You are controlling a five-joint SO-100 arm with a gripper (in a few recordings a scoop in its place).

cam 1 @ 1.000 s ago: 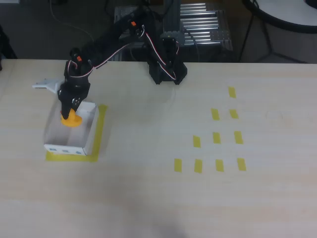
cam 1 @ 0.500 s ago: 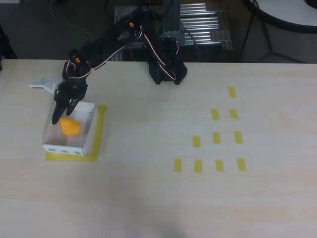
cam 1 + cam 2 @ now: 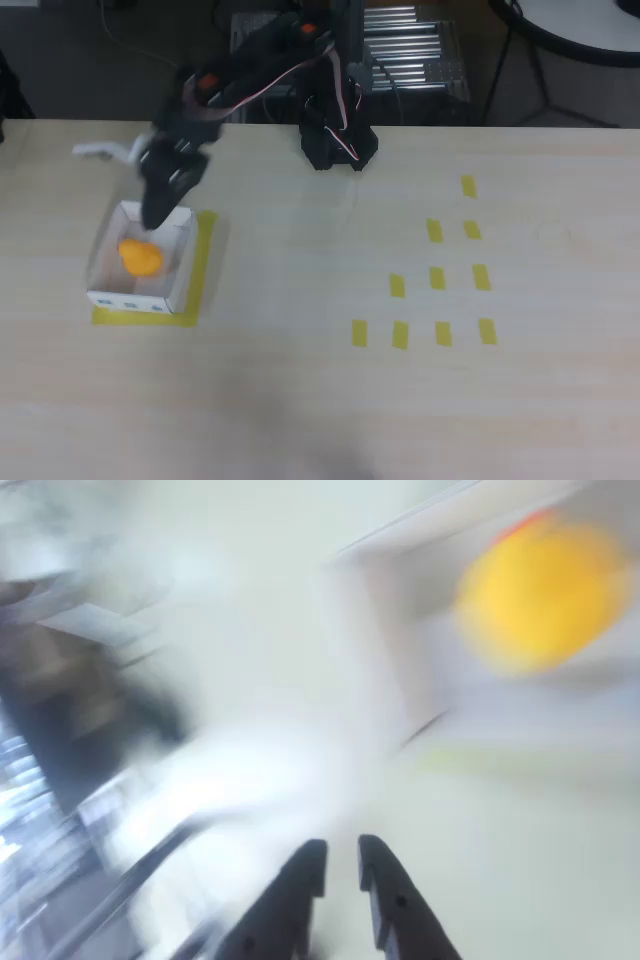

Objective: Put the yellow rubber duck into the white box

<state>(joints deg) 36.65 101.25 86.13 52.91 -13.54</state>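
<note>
The wrist view is smeared by motion: the duck (image 3: pixel 540 592) is a fuzzy yellow blob, and the box (image 3: pixel 420 630) runs off the right edge. In the overhead view the blurred gripper (image 3: pixel 158 208) covers the box's far wall.

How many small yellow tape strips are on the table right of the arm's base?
10, all in the overhead view: one alone at the top, two below it, three in the next row, four in the bottom row. None look hidden.
</note>
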